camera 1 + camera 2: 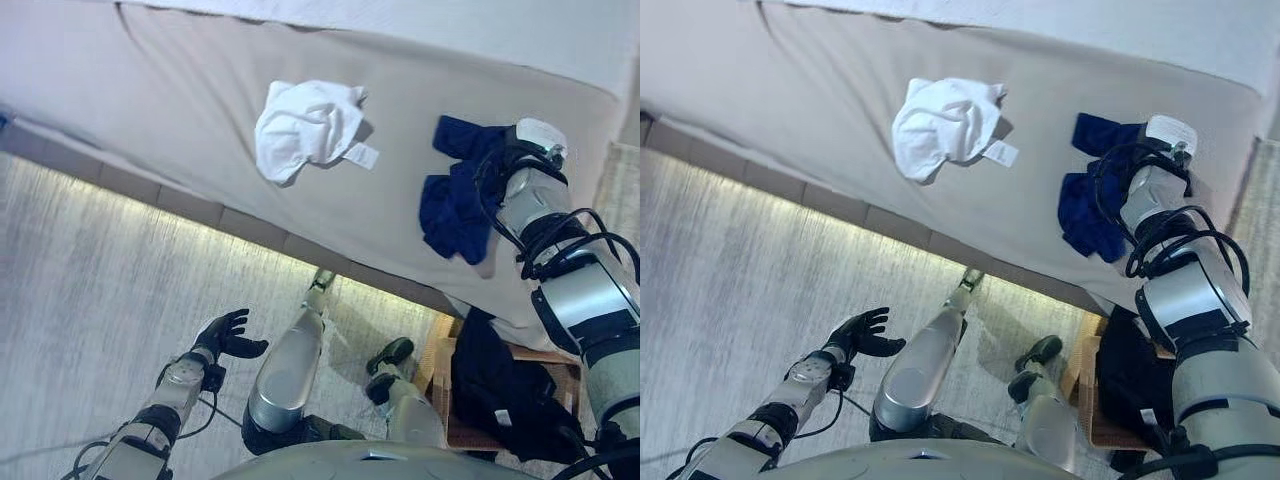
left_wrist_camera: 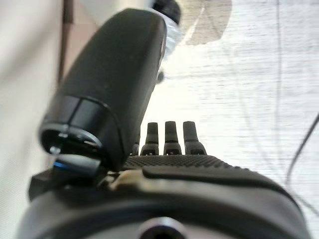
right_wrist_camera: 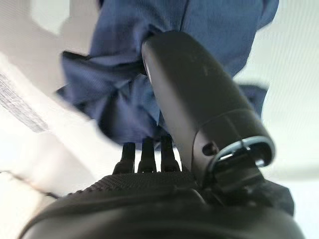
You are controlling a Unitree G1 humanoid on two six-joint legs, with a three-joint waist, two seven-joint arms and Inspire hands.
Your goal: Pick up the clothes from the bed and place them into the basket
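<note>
The bed (image 1: 200, 110) is carrying a white garment (image 1: 305, 128) near its middle and a blue garment (image 1: 455, 195) toward its right corner, while the basket (image 1: 520, 400), holding dark clothes, is sitting on the floor below that corner. The right robot hand (image 3: 199, 99) is reaching over the blue garment, its fingers spread open and its thumb lying over the cloth, and the left robot hand (image 1: 228, 335) is hanging open over the floor, well apart from the bed.

right hand (image 3: 149, 164): fingertips open over the edge of the navy garment (image 3: 124, 94); no grip yet. in the head views the wrist covers that hand and part of the navy cloth. basket (image 1: 560, 375) mostly hidden under dark clothes (image 1: 500, 395) and the right forearm. bed (image 1: 180, 110) runs off the top and both sides.
</note>
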